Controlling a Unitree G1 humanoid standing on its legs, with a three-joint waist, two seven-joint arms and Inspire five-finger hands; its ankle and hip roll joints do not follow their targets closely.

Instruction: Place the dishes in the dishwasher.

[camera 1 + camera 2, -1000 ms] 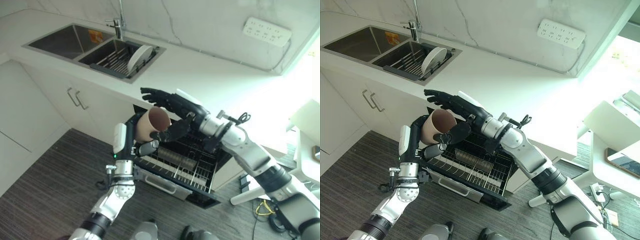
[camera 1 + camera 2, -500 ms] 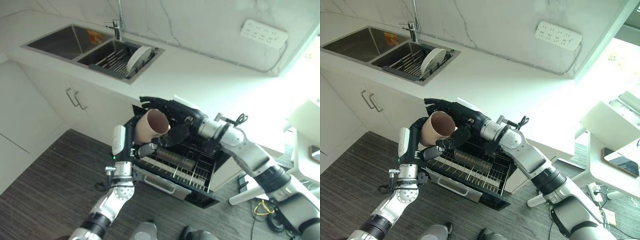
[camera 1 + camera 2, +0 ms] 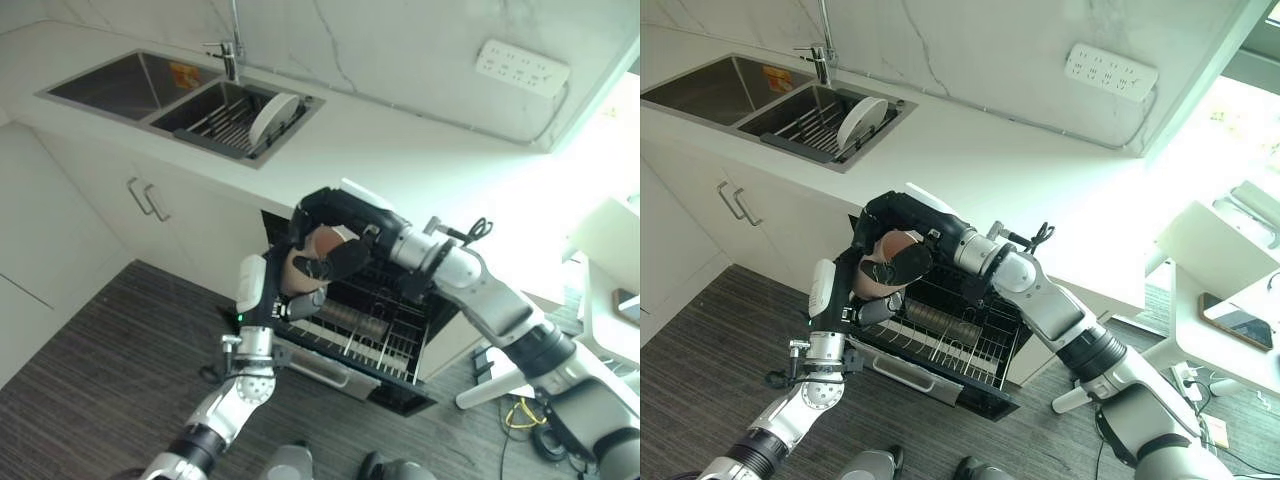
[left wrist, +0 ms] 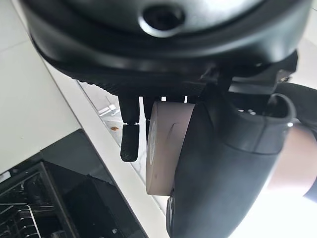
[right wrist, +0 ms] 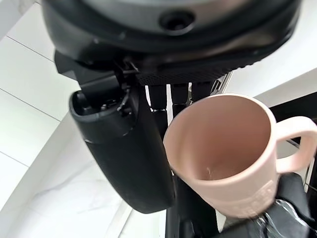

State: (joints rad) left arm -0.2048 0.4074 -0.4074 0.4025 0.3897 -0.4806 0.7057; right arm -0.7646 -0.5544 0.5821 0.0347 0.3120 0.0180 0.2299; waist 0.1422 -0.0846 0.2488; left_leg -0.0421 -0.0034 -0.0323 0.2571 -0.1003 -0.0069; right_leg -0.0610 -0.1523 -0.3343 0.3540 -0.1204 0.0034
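A pink-brown mug (image 3: pixel 308 248) with a handle hangs above the open dishwasher's pulled-out wire rack (image 3: pixel 385 335). My left hand (image 3: pixel 292 296) grips it from below; in the left wrist view its thumb (image 4: pixel 223 163) lies across the mug's side. My right hand (image 3: pixel 335 225) comes from the right and is curled over the mug's top and side. The right wrist view shows the mug's open mouth (image 5: pixel 223 153) between that hand's thumb (image 5: pixel 124 153) and its fingers.
A dark cylindrical cup (image 3: pixel 345 315) lies in the dishwasher rack. A white plate (image 3: pixel 275 115) stands in the drying rack of the double sink (image 3: pixel 130 85) at the far left. The white counter (image 3: pixel 400 150) runs above the dishwasher. Cabinet doors with handles (image 3: pixel 145 195) stand left of it.
My right hand, open and spread behind the mug a second ago, has closed round it. The mug has sunk slightly toward the rack, with the left hand still on it.
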